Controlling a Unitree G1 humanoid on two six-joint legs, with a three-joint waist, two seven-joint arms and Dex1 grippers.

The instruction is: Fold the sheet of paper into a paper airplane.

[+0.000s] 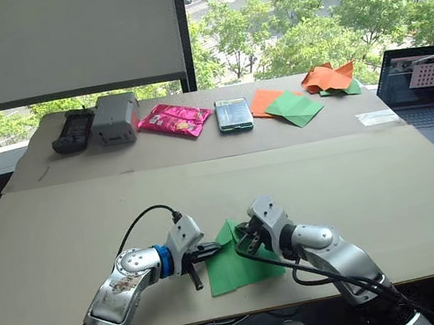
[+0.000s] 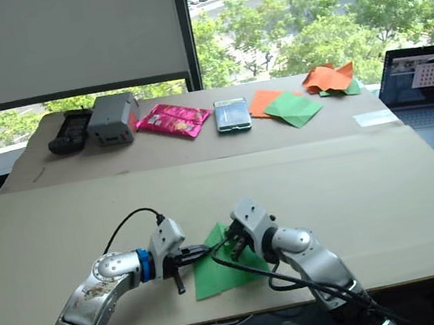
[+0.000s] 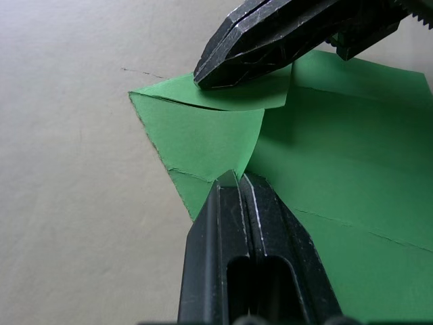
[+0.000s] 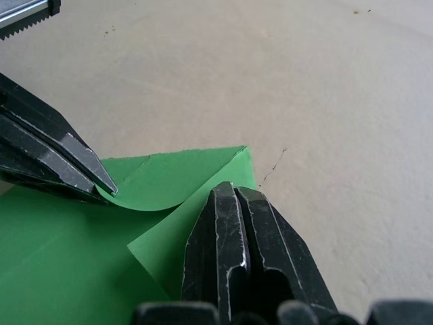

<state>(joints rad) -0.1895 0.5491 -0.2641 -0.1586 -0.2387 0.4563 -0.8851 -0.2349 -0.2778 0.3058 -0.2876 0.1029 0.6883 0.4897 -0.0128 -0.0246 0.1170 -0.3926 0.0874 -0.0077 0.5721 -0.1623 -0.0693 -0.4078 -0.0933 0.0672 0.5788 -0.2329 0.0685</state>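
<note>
Window behind with sunlit trees; a wide tan table [image 1: 385, 194] runs across the view. The sheet of paper [image 1: 231, 268], bright green and creased, lies flat near the table's front edge, its far end folded to a point. Both grippers meet at that pointed end. Left gripper [image 3: 232, 181] — fingers pressed together, clamped on a curled flap of the sheet. Right gripper [image 4: 233, 191] — fingers likewise closed, pressing down on the opposite flap just beside the tip. The clamped flap curls up off the sheet between the fingertips. Along the far edge of the table: a black handheld controller [image 1: 73, 130], a grey box [image 1: 115, 118], a pink snack packet [image 1: 175, 120], a flat plastic case, a duller green square over an orange sheet [image 1: 290, 106], and a crumpled orange-and-green paper heap [image 1: 331, 78]. A laptop [image 1: 426, 86] stands at the right.
</note>
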